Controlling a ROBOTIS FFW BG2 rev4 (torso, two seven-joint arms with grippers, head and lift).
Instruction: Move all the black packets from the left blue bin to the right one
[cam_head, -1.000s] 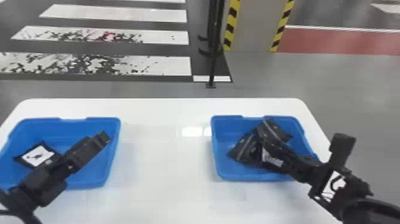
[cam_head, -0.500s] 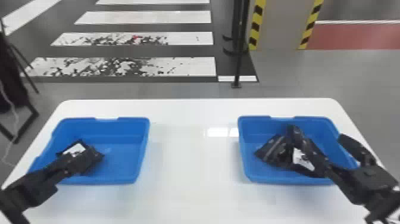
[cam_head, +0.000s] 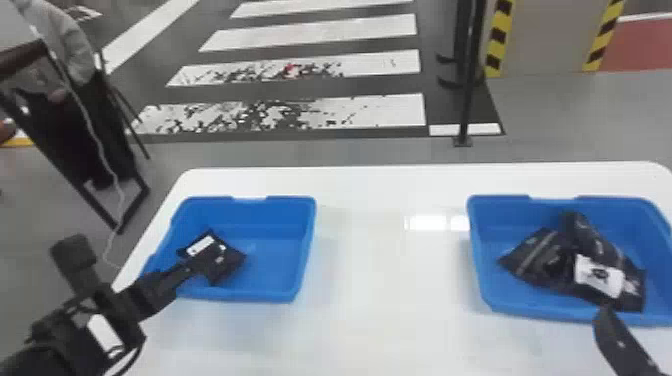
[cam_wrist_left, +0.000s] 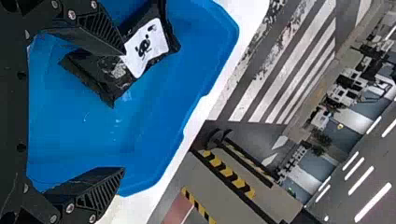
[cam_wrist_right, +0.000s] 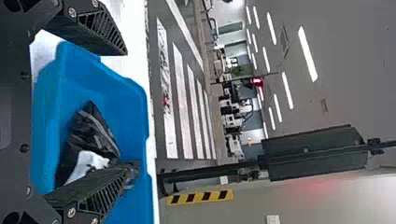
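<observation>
1 black packet (cam_head: 225, 260) in left blue bin (cam_head: 250, 295); left gripper (cam_head: 187, 270) right by it, fingers wide apart. More black packets (cam_head: 537, 257) heaped in right blue bin (cam_head: 517, 307); right gripper (cam_head: 619, 337) at near rim, fingers apart. Bins on white table (cam_head: 390, 300).

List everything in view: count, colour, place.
Table: one, white, before the robot
Left bin: one, blue, table's left side
Right bin: one, blue, table's right side
Packet: one, black, in left bin
Packets: at least two, black, overlapping in right bin
Stand: one, black, beyond table
Floor stripes: several, white, beyond table
Striped bands: two, yellow-black, beyond table
Left tool: one, black, at left bin
Right tool: one, black, at right bin
</observation>
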